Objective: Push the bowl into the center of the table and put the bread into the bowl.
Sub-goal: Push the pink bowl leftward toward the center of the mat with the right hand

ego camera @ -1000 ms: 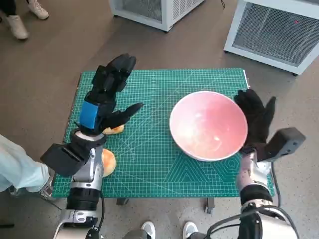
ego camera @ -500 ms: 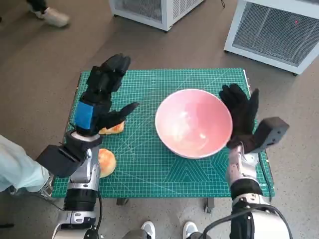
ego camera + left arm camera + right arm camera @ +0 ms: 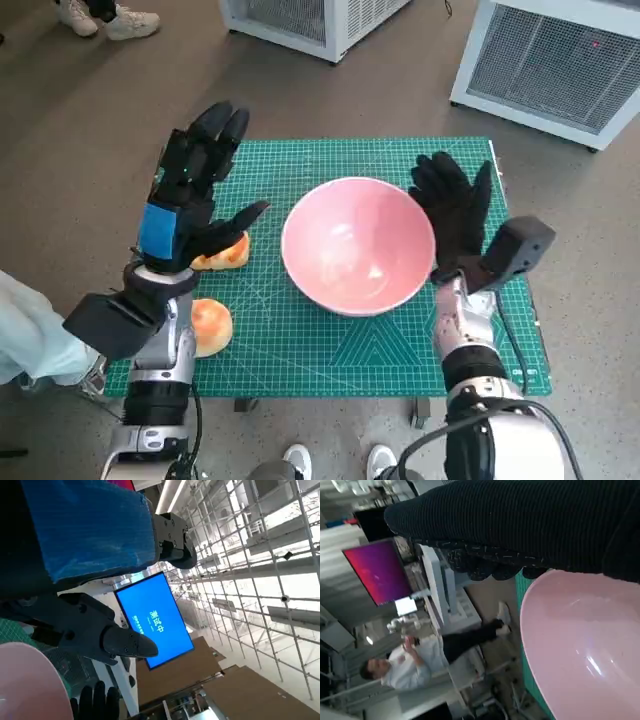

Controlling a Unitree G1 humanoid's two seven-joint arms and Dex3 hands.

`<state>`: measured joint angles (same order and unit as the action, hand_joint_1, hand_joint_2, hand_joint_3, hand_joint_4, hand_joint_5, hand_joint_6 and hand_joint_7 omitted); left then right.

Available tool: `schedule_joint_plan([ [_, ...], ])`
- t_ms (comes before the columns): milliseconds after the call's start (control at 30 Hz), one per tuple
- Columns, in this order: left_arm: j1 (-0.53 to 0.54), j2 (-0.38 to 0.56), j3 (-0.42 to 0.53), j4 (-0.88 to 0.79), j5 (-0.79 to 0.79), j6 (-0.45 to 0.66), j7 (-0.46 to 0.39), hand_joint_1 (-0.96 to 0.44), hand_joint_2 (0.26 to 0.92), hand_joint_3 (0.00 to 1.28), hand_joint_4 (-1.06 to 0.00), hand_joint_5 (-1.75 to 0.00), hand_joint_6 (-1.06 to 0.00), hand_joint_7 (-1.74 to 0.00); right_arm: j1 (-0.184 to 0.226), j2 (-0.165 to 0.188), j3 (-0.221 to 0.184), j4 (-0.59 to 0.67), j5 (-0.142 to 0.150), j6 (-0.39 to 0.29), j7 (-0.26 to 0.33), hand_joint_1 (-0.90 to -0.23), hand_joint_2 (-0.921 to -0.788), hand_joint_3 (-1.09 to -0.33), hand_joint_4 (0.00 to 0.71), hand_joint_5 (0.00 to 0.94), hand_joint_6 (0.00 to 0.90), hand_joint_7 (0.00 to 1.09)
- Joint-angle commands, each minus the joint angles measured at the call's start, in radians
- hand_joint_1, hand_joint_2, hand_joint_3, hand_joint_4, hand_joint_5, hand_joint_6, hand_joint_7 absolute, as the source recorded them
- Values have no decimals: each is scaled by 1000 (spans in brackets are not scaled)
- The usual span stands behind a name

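Pink bowl (image 3: 358, 245) sits near the middle of your green mat (image 3: 330, 345) in the head view, your right hand (image 3: 452, 212) flat against its right rim, fingers spread. Your left hand (image 3: 192, 185) hovers raised, fingers wide, holding nothing, above 2 bread pieces (image 3: 223, 252) (image 3: 210, 325) at the mat's left edge. Left wrist view shows the bowl's rim (image 3: 35, 687) and a blue screen (image 3: 155, 621). Right wrist view shows the glove touching the bowl (image 3: 585, 645), with a standing person (image 3: 415, 662) beyond.
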<state>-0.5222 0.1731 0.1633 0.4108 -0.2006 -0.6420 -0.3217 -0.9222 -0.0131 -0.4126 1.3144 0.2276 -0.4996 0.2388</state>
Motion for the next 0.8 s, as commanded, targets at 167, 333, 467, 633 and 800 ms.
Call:
schedule_joint_plan([
  [167, 17, 5, 0, -16, 10, 11, 19, -231, 921, 155, -314, -1, -141, -441, 0, 7, 11, 20, -23, 48, -10, -575, -921, -818, 179, 1, 268, 193],
  [333, 14, 2, -3, -8, 13, 5, 24, -231, 921, 151, -318, -3, -146, -434, 0, 1, 19, 18, -35, 54, -5, -574, -921, -827, 180, 1, 272, 185],
  [467, 12, -2, -5, 1, 17, -3, 26, -227, 921, 151, -319, -3, -150, -428, 2, -10, 23, 14, -45, 49, -2, -579, -921, -827, 179, 0, 274, 180],
  [633, 12, -7, -8, -2, 10, 0, 21, -224, 921, 151, -318, -2, -154, -421, -3, -29, 25, 5, -47, 34, 3, -583, -921, -828, 175, 0, 275, 175],
  [800, 10, -7, -9, 0, 3, 2, 17, -215, 921, 153, -317, -1, -156, -415, -13, -46, 29, -10, -46, -9, 13, -595, -921, -827, 178, 2, 274, 169],
])
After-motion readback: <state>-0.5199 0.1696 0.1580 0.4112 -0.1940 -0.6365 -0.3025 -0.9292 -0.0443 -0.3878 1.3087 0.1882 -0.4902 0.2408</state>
